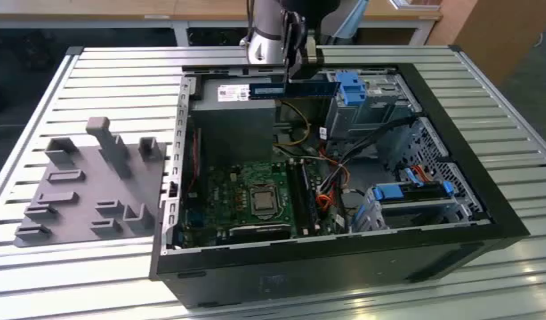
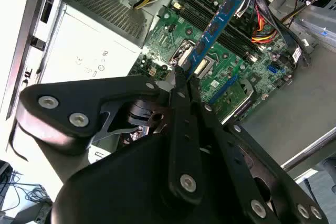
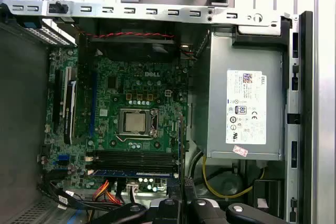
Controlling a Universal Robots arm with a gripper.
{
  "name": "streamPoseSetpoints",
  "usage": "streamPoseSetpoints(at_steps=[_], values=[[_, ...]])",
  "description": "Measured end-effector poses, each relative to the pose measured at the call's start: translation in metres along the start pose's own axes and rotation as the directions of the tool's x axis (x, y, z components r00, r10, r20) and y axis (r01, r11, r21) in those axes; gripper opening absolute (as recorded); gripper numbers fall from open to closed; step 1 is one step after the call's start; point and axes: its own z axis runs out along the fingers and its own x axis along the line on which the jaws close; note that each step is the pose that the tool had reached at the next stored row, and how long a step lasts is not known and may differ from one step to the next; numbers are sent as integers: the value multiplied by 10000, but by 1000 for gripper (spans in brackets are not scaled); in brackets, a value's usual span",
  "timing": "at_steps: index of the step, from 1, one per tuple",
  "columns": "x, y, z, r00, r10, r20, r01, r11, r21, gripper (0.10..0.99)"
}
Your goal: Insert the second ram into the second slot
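Note:
My gripper (image 1: 296, 77) is shut on the second ram (image 1: 293, 89), a thin blue circuit-board stick with a white label, held level above the open computer case near the silver power supply (image 1: 233, 117). In the second wrist view the ram (image 2: 216, 27) juts out from the gripper (image 2: 181, 75) over the green motherboard (image 2: 231, 66). In the first wrist view the ram (image 3: 181, 150) appears edge-on as a thin line above the gripper (image 3: 181, 203). The black memory slots (image 3: 134, 157) lie beside the processor socket (image 3: 135, 121); a blue stick (image 3: 136, 173) sits in the neighbouring slot.
The black tower case (image 1: 344, 257) lies open on a slatted metal table (image 1: 95, 80). Blue drive-bay latches (image 1: 351, 83) and a drive cage (image 1: 415, 197) fill the exterior view's right side. Loose cables (image 1: 331, 187) run beside the slots. A grey fixture tray (image 1: 86, 193) sits outside the case.

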Motion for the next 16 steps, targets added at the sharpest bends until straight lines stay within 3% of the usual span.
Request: streamPoseSetpoints(at_steps=[16], values=[[49, 1, 0, 10000, 0, 1, 0, 10000, 1, 137]])
